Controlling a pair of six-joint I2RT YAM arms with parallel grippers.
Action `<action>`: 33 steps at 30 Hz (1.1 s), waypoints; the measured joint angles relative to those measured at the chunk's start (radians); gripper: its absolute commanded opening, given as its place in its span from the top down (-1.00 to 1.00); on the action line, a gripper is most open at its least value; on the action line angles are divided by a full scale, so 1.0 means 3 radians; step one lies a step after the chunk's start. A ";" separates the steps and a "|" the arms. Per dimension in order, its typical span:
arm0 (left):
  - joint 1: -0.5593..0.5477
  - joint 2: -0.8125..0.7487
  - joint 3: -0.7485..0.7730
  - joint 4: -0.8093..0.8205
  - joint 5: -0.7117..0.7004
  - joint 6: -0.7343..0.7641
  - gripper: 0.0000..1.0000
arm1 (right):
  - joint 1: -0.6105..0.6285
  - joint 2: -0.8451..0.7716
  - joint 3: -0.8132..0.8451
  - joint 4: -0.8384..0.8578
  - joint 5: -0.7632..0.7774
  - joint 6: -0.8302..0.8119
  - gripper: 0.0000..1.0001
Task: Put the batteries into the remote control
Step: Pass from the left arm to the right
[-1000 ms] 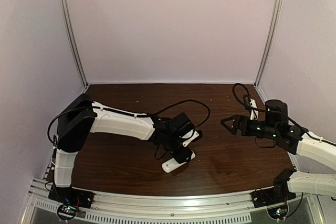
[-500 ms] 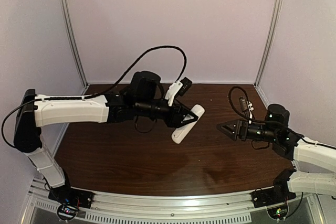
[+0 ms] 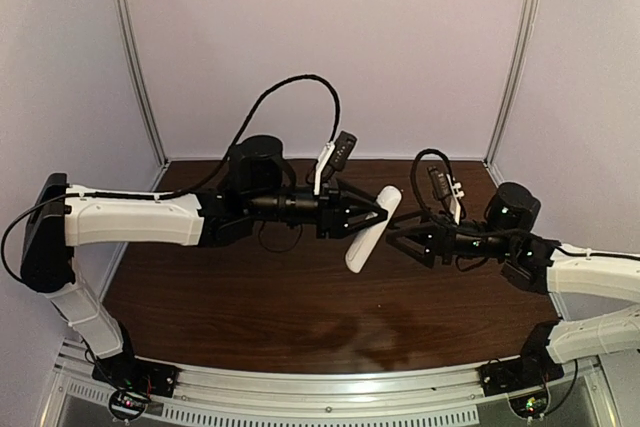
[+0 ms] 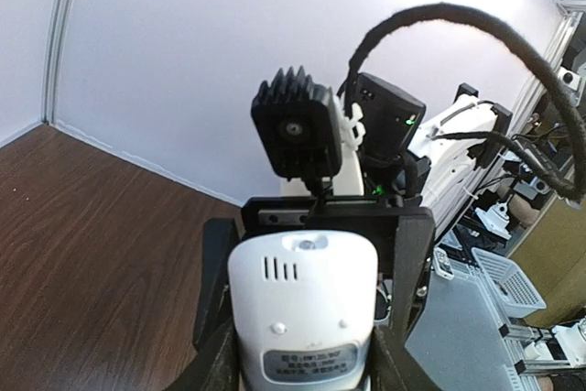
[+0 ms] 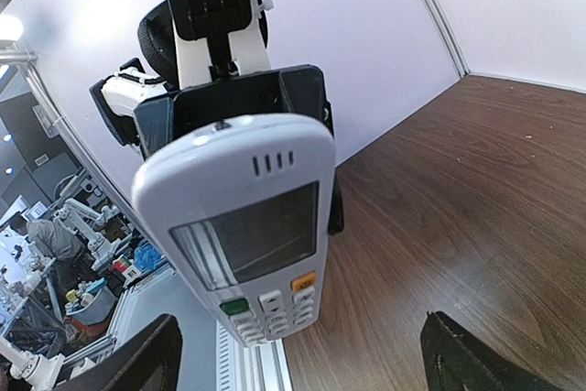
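Holding remote control (image 3: 372,232) aloft over table (image 3: 250,317) in left claw (image 3: 378,213), near mid-scene in top view; gripped across upper end, pinched on both side edges, lower half hanging free toward 7 o'clock, top pointing to 1 o'clock; well clear of the wood.

Presenting labelled back face to left wrist view, display and buttons to right wrist view; cannot tell from either whether the battery cover is on or off.

Placing right claw (image 3: 395,237) at 3 o'clock of remote control, facing it; spread wide, empty, fingers (image 5: 137,363) at the bottom corners of right wrist view with the remote's button end ahead of them; just beside, seemingly not touching.

Judging step: mid-air hand-over or two-handed steadying, ahead of any loading; no batteries found in any view, so loading itself not begun.

Judging next move: needs right claw brought round the free lower half, square across the narrow sides, then closed firmly; needs left claw kept clamped until that grip is sure; needs back face turned up afterwards for access to the compartment. Risk: smooth plastic twisting or slipping if pinched off-centre.
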 measured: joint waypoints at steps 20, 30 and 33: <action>0.0000 0.0019 -0.0149 0.0566 0.0251 -0.0345 0.29 | 0.0259 0.0407 0.0244 0.0525 -0.0238 0.0083 0.22; 0.0031 0.0020 -0.0170 0.0614 0.0270 -0.0412 -0.73 | 0.0264 0.0413 0.0257 0.0464 -0.0294 0.0103 0.56; 0.0109 -0.0038 -0.0251 0.0547 0.0187 -0.0343 -0.95 | 0.0263 0.0411 0.0338 0.0092 -0.0240 0.0022 0.59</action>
